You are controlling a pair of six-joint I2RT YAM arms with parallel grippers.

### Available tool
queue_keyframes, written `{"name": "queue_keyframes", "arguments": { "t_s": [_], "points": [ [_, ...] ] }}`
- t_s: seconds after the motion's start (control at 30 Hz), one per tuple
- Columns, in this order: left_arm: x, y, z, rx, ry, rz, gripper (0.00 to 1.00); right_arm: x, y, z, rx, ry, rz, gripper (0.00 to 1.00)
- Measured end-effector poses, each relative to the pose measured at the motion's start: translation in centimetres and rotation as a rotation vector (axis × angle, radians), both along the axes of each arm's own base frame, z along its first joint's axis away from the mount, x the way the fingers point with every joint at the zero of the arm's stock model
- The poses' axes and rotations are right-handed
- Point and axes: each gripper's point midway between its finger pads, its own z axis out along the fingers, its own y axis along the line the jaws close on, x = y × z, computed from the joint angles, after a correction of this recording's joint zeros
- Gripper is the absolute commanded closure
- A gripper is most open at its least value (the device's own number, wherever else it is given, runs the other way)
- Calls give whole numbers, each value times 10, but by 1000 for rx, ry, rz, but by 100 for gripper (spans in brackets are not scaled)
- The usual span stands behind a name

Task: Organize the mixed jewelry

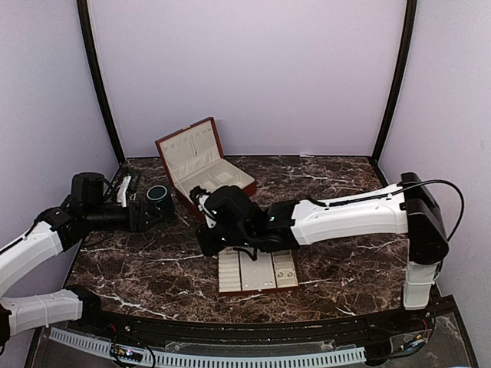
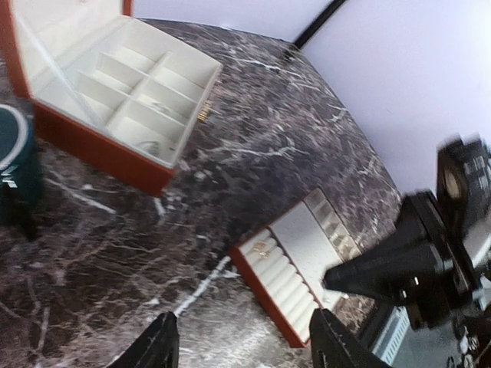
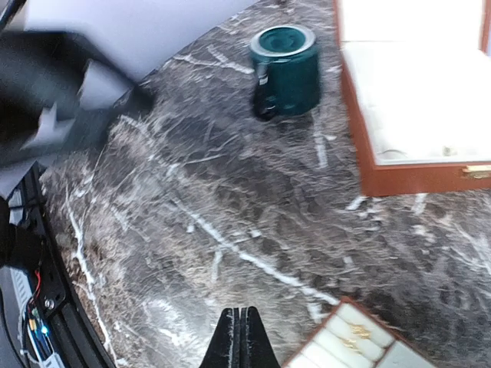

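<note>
above the marble table [image 1: 153, 261], the left hand [image 2: 245, 349] is partly open; the right hand [image 3: 239, 334] is clenched.

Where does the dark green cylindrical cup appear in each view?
Top external: the dark green cylindrical cup sits left of centre.
Left wrist: the cup is at the left edge, cropped.
Right wrist: the cup is at top centre.
Shared landmark: the open red-brown wooden box is beside it in all three.

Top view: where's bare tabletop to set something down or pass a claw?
Widest bare marble: front left, between the tray and the left arm. Also behind the right arm, right of the wooden box, and right of the tray. Crowded: green cup, box and right arm's wrist bunch together mid-left.
</note>
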Motion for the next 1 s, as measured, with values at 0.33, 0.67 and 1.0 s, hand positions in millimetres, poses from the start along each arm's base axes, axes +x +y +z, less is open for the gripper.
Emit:
{"name": "queue_keyframes", "arguments": {
  "t_s": [0.33,0.67,1.0],
  "points": [
    [-42,-81,-16,-34,68,-328,43,28,-46,7,-5,39,-96,100],
    [-43,-125,-24,21,74,-460,60,18,-49,5,-7,91,-77,100],
    [-43,-134,-38,61,79,-474,72,13,-46,4,2,117,-57,100]
  ]
}}
